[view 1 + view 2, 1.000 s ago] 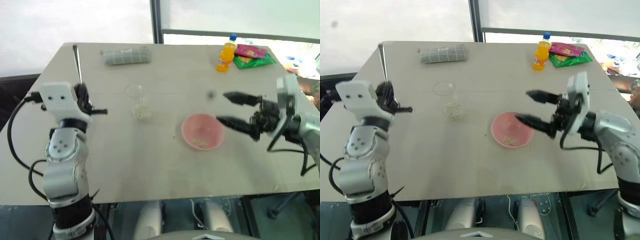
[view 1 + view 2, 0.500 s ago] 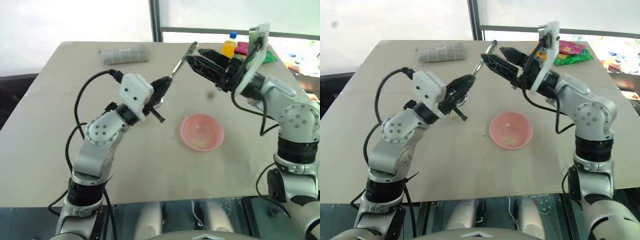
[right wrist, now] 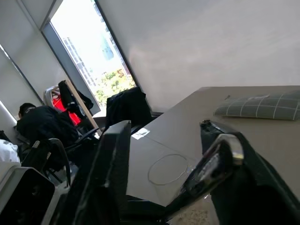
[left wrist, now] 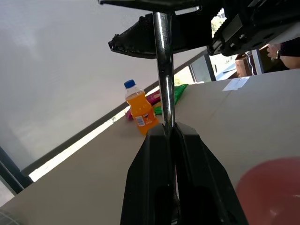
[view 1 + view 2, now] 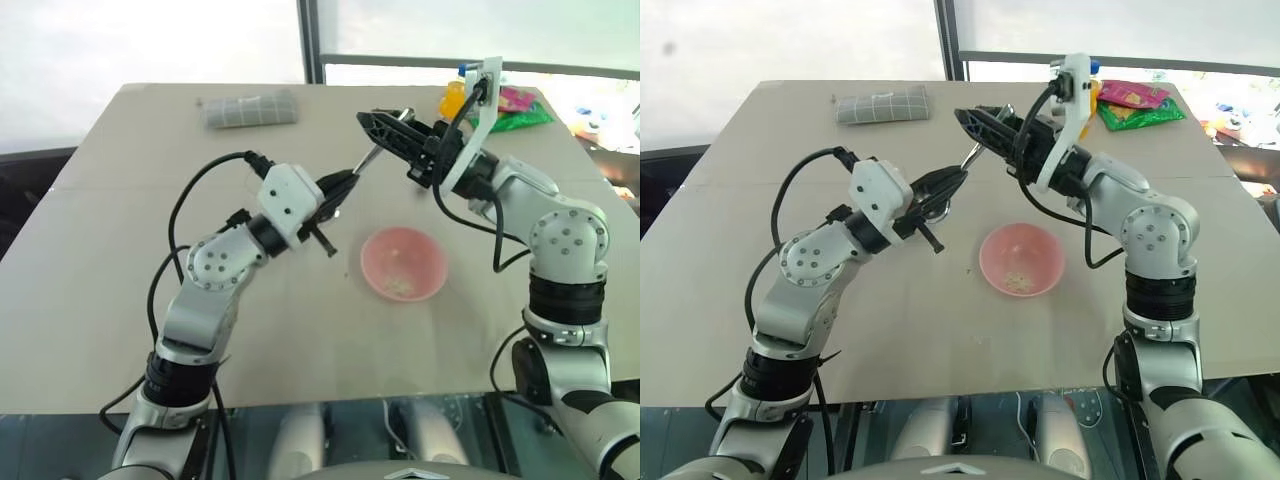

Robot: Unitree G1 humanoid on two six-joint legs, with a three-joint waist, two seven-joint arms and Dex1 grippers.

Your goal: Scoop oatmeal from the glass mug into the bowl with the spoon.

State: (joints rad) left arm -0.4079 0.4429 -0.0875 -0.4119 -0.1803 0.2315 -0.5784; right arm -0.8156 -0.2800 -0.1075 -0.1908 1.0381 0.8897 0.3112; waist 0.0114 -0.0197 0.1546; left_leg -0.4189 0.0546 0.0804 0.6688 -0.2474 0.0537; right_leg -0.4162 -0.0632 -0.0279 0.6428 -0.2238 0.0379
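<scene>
Both arms are up over the middle of the table (image 5: pixel 120 250), meeting above and behind the bowl (image 5: pixel 404 263). Left gripper (image 5: pixel 958 176) is clamped tight on the spoon (image 5: pixel 368 157), pinching one end of it; the wrist view shows the shiny shaft running straight out from between its two pressed-together fingers (image 4: pixel 150 159). Right gripper (image 5: pixel 385 122) sits at the far end of the spoon with its fingers on either side of it; the jaws stand partly apart, and I can't tell if they actually grip the metal or just bracket it. In the right wrist view the spoon end lies against one finger (image 3: pixel 243 173), the other finger is apart from it. The bowl is pink, sits on the table below the grippers, with a few pale oat flakes (image 5: pixel 1017 281) in the bottom. The glass mug (image 3: pixel 168 169) shows as a clear rim on the table past the right gripper. An orange drink bottle (image 4: pixel 140 112) and bright snack packets (image 5: pixel 1137 105) sit at the far right edge, a grey checked cloth (image 5: pixel 250 110) at far left.
</scene>
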